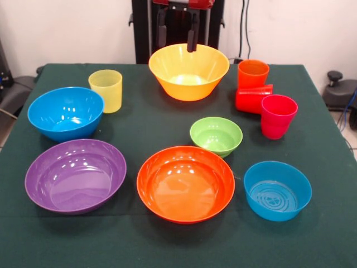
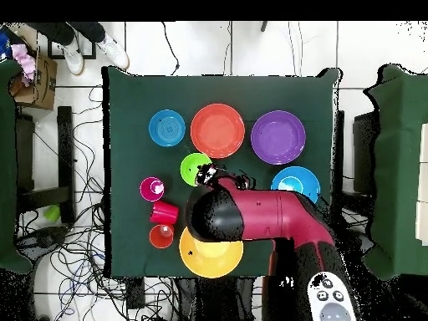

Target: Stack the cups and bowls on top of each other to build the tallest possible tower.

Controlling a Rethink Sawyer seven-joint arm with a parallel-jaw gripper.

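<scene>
My gripper (image 1: 177, 32) hangs open and empty high above the middle of the table, on the near side of the large yellow-orange bowl (image 1: 188, 71), its two dark fingers apart. In the overhead view the arm covers part of that bowl (image 2: 209, 255) and the gripper (image 2: 221, 177) shows beside the small green bowl (image 2: 194, 167). A yellow cup (image 1: 106, 89) stands left of the big bowl. An orange cup (image 1: 252, 73) stands upright, a red cup (image 1: 254, 99) lies on its side against it, and a magenta cup (image 1: 278, 115) stands next to them. A blue bowl (image 1: 66, 113), purple bowl (image 1: 75, 175), orange-red bowl (image 1: 186, 183), green bowl (image 1: 216, 135) and second blue bowl (image 1: 277, 190) sit apart.
All pieces rest on a dark green tablecloth (image 1: 167, 248). The black pedestal (image 1: 144, 33) stands behind the table's far edge. In the overhead view a person's shoes (image 2: 94, 48) and a cardboard box (image 2: 38, 77) are beyond the table's far corner.
</scene>
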